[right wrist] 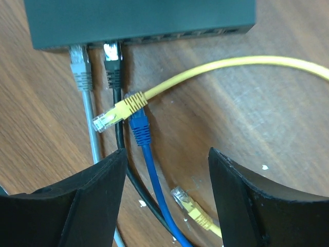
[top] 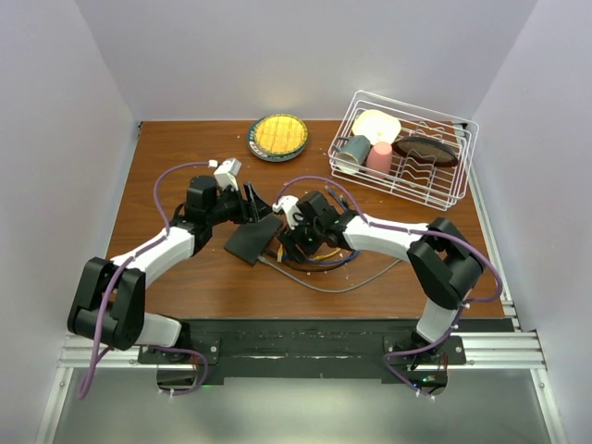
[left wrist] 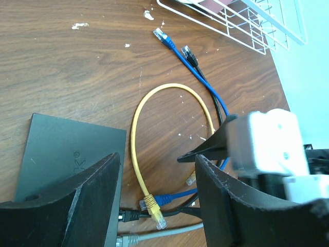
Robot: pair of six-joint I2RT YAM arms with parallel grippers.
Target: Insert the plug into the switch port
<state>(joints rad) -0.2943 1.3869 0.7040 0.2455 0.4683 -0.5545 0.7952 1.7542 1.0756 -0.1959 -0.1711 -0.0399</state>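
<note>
Lying beyond right tool [right wrist: 167,152], seemingly loose: plug [right wrist: 106,120].

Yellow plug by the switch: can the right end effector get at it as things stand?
Probably yes. The yellow plug lies loose just ahead of the open right end effector, nothing above it; the blue cable touching its boot may get pinched.

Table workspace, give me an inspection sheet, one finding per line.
Surface: wood table, brown, white specks.
Job's things: black switch lying flat; yellow plug loose in front of its ports, not inserted.
Clutter: white dish rack with crockery; yellow-centred plate.
Grippers: left gripper and right gripper both open, empty.
Cables: grey cable and black cable plugged in; blue cable loose.
Surroundings: pale walls.
</note>
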